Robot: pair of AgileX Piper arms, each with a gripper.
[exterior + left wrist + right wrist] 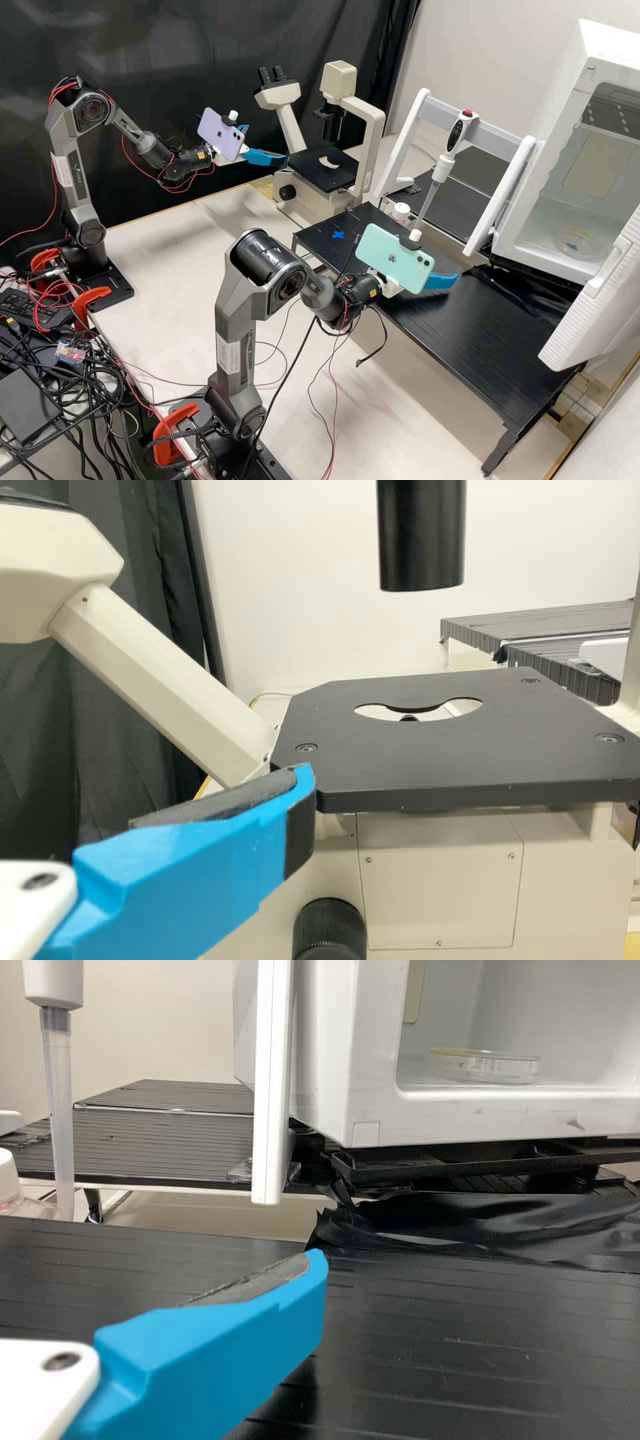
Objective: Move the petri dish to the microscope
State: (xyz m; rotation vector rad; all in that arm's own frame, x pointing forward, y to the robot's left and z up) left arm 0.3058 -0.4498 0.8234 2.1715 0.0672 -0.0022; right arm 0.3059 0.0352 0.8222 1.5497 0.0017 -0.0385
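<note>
A white gripper with bright blue fingers (437, 264), the right arm's, hangs wide and empty over a ribbed black bench (470, 1360). A low, level approach and light side pinch should suit the clear, shallow, round petri dish (487, 1065) inside the smooth white chamber (325, 1050). Farther off, the left gripper (267, 143), also wide and empty, hangs beside the cream microscope's flat black stage (430, 770).

The petri dish (579, 241), clear, round and shallow with a yellowish rim, lies flat on the floor of the open white cabinet (521, 261), at the right of the high view's frame. The cream microscope (375, 127) stands upright at the upper middle, with 2 black eyepieces (272, 75) and a flat black stage (341, 179) pierced by 1 curved opening (328, 162).
</note>
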